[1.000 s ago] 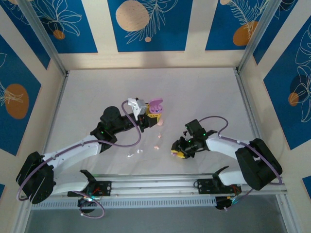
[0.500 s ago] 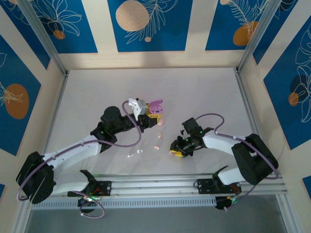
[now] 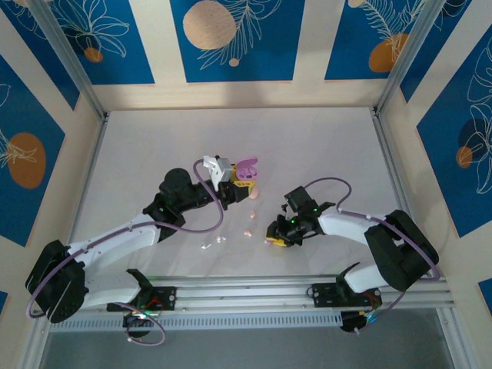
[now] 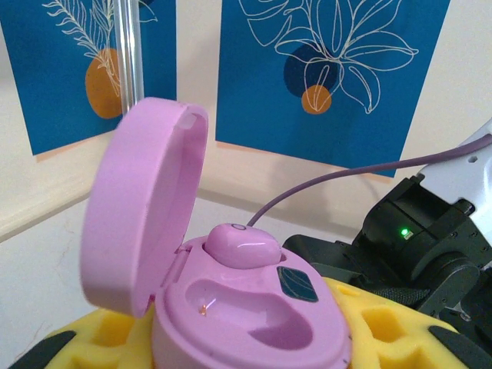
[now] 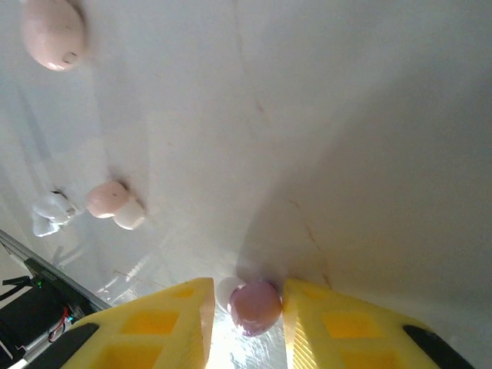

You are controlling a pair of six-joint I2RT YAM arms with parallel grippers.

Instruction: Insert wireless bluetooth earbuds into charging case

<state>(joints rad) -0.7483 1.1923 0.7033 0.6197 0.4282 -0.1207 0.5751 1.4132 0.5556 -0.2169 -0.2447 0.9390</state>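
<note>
Earbuds: one docked, one between the open jaws

We see the purple case (image 3: 246, 164) clamped in the left gripper (image 3: 243, 180), whose yellow fingers (image 4: 384, 323) press against either side of its base. The lid (image 4: 142, 207) stands open, tilted back. One seated earbud (image 4: 242, 244) fills the socket farther from the wrist camera, and the nearer socket (image 4: 254, 317) is bare.

Right of the purple case and closer to the arm bases, the right gripper (image 3: 275, 241) reaches down to the table (image 3: 323, 146). Its jaws are still part open around the purple earbud (image 5: 256, 306), which lies on the surface, not yet gripped.

A pink case (image 3: 254, 194) lies just on the near side of the purple case. Farther toward the bases lies a pink earbud (image 5: 108, 198). Nearer still, and a little left of the purple case, lie two white earbuds (image 5: 48, 209).
</note>
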